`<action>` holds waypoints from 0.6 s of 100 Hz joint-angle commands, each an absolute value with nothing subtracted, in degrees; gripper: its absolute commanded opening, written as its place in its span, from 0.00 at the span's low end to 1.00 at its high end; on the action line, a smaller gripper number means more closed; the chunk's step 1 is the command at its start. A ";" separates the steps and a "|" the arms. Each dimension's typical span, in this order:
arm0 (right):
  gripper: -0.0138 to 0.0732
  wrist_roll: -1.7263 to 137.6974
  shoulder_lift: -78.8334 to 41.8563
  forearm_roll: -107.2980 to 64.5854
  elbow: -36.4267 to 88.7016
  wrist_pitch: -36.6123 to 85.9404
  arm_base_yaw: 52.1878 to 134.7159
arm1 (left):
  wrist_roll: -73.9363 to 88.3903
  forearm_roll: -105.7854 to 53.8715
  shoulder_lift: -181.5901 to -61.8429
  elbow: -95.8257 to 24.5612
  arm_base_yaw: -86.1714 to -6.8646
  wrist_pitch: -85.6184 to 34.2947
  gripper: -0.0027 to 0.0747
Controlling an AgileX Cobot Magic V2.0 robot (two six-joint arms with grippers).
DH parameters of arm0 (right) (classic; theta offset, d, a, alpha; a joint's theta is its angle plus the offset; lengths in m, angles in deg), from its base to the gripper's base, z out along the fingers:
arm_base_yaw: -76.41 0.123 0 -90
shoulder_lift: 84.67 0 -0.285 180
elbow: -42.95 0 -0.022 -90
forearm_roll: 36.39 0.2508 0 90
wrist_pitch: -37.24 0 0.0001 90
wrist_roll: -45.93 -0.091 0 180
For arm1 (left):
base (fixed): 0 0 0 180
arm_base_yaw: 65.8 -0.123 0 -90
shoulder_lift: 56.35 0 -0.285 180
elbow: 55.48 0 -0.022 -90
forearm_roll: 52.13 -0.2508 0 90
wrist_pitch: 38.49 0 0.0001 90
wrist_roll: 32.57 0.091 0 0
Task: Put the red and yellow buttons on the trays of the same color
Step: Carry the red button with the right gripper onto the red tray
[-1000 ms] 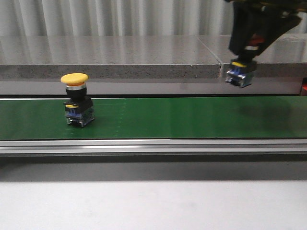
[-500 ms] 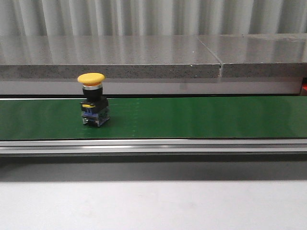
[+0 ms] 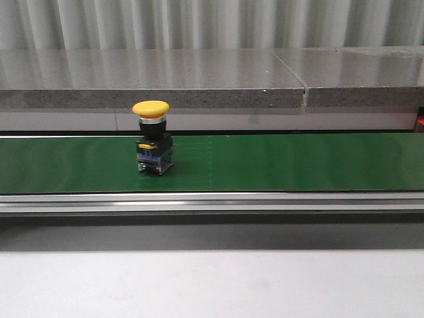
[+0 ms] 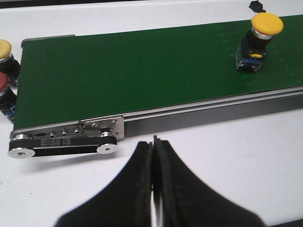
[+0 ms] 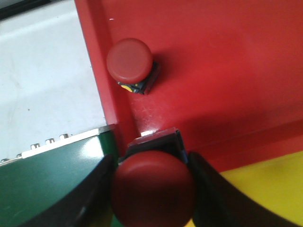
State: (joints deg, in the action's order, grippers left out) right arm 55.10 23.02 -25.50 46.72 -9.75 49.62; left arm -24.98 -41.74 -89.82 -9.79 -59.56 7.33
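A yellow button [image 3: 152,138] stands upright on the green conveyor belt [image 3: 278,162], left of centre; the same yellow button [image 4: 258,41] shows in the left wrist view. My left gripper [image 4: 154,156] is shut and empty over the white table, in front of the belt's end. Beside that belt end stand another yellow button [image 4: 4,49] and a red button [image 4: 4,92], both half cut off. My right gripper [image 5: 154,189] is shut on a red button [image 5: 154,187], held above the red tray [image 5: 227,71]. A second red button [image 5: 130,61] sits in that tray. Part of the yellow tray [image 5: 265,189] borders it.
A grey stone ledge [image 3: 199,83] runs behind the belt. The belt's metal rail [image 3: 212,202] runs along the front, with the roller bracket [image 4: 66,137] at its end. White table [image 3: 212,285] lies in front. Neither arm appears in the front view.
The yellow button has ridden the belt to the right. The right arm, seen a second ago at the top right holding a button, has left the front view.
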 commanded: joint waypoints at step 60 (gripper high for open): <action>0.45 54.85 29.98 -21.21 48.66 -1.18 49.37 | -25.07 -40.49 -90.12 -11.19 -59.08 3.76 0.01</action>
State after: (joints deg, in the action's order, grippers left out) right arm 54.88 32.46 -22.53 46.72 -3.25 49.62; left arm -24.98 -41.74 -89.82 -9.70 -59.56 7.33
